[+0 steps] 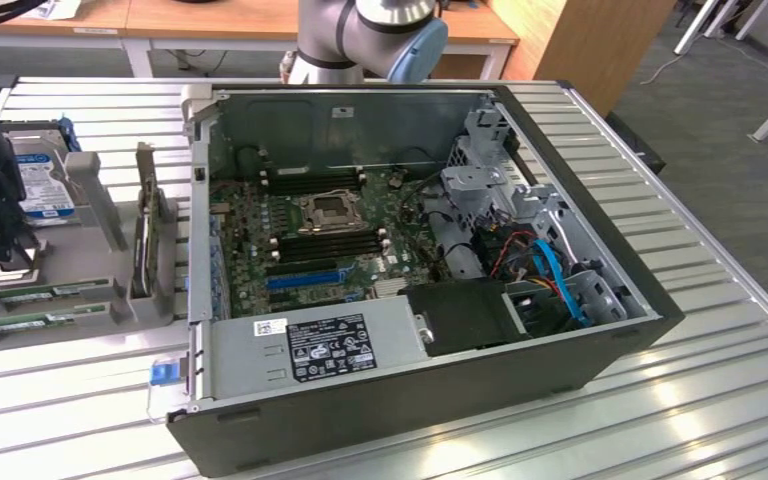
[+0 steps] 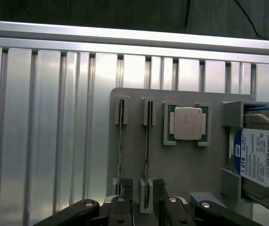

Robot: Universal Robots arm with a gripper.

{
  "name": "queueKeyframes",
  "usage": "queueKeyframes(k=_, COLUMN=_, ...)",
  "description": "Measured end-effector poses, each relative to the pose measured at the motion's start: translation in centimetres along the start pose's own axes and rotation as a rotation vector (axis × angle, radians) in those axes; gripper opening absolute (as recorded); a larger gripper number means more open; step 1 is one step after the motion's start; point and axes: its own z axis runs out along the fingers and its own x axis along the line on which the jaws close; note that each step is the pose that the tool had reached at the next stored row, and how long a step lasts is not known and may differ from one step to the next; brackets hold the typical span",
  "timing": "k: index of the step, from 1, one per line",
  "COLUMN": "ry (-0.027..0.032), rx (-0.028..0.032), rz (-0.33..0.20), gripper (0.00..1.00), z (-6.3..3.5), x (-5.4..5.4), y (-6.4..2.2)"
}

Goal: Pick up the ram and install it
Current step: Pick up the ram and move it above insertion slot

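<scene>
The wrist view shows the black gripper [image 2: 146, 209] with jaws partly open, one finger on each side of a thin green ram stick [image 2: 147, 150]. The stick stands on edge in a grey holder tray [image 2: 181, 165], near a square silver processor chip [image 2: 188, 123]. The exterior view adds the open black computer case [image 1: 424, 420] on the exterior view's right of the tray.

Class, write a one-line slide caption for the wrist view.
Open gripper lined up over a ram stick set on edge in its grey holder.
</scene>
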Motion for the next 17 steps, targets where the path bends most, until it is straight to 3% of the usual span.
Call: queueKeyframes(k=17, ry=0.0002, rx=-0.0003, rz=0.0, gripper=0.31, z=1.53, x=0.1, y=-0.05)
